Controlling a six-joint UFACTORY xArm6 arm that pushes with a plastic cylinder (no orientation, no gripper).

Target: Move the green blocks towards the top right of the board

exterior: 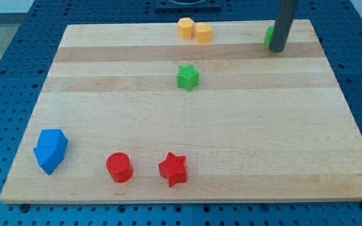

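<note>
A green star block (187, 77) lies on the wooden board (231, 144), a little above its middle. A second green block (268, 36) sits near the board's top right, mostly hidden behind my rod; its shape cannot be made out. My tip (276, 49) rests on the board right against that block's right side. The green star is well to the tip's lower left.
Two yellow blocks (194, 30) sit touching at the top middle. Two blue blocks lie touching at the bottom left. A red cylinder (119, 167) and a red star (173, 169) lie near the bottom edge.
</note>
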